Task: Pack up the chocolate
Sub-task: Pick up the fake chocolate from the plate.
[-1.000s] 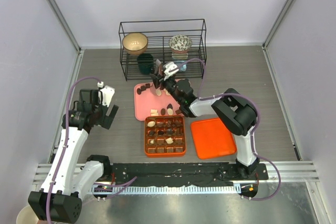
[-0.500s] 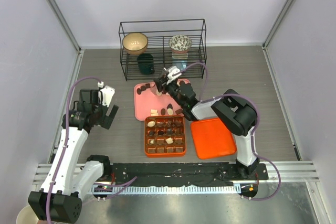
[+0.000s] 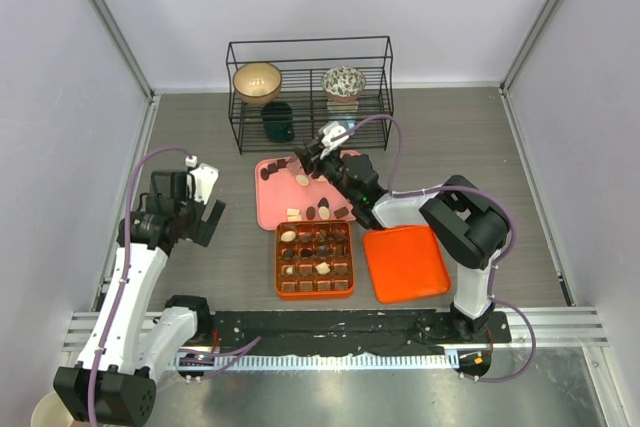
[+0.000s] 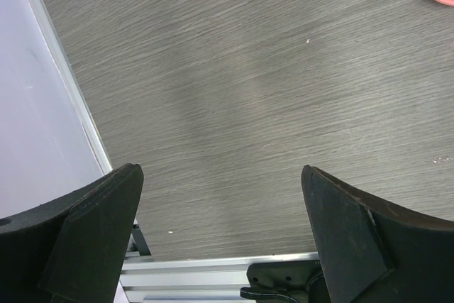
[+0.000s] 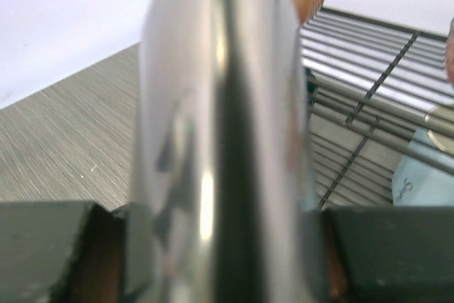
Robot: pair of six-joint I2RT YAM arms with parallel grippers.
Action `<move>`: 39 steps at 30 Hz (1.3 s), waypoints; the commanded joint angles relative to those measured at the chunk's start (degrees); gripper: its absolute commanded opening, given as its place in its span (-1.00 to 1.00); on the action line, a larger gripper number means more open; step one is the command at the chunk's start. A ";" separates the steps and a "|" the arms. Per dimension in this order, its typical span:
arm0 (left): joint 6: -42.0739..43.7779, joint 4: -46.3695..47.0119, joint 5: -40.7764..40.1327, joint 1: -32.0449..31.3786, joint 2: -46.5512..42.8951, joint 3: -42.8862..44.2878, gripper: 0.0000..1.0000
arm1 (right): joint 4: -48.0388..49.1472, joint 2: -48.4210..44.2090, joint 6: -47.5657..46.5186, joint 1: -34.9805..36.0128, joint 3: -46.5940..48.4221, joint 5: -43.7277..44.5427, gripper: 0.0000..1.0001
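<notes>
Shifted the right gripper (image 3: 308, 160) toward the pink tray's (image 3: 268, 209) top edge, centre frame, pinched tighter on a shiny metal tool (image 5: 220, 140); kept the left gripper (image 4: 220, 175) wide open, empty.

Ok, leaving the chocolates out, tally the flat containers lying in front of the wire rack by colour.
Orange: 2 (the square orange gridded box and the flat orange rectangular tray beside it)
Pink: 1 (the flat pink rectangular tray)
Total: 3
</notes>
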 commanded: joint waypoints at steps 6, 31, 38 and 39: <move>-0.16 -0.25 0.06 0.03 -1.40 1.00 0.99 | 4.20 -3.13 -0.19 0.05 -1.42 -1.09 -0.24; 0.11 -0.43 -0.20 -0.06 -1.66 1.00 0.99 | 16.51 4.07 -1.33 0.49 -5.29 2.43 0.04; 0.20 -0.95 -0.29 -0.06 -1.75 1.17 0.99 | 16.86 6.97 -0.80 0.57 -1.78 1.81 0.03; 0.20 -0.78 -0.29 0.03 -1.75 1.26 0.99 | 16.86 7.15 -0.80 0.49 -1.51 1.55 0.03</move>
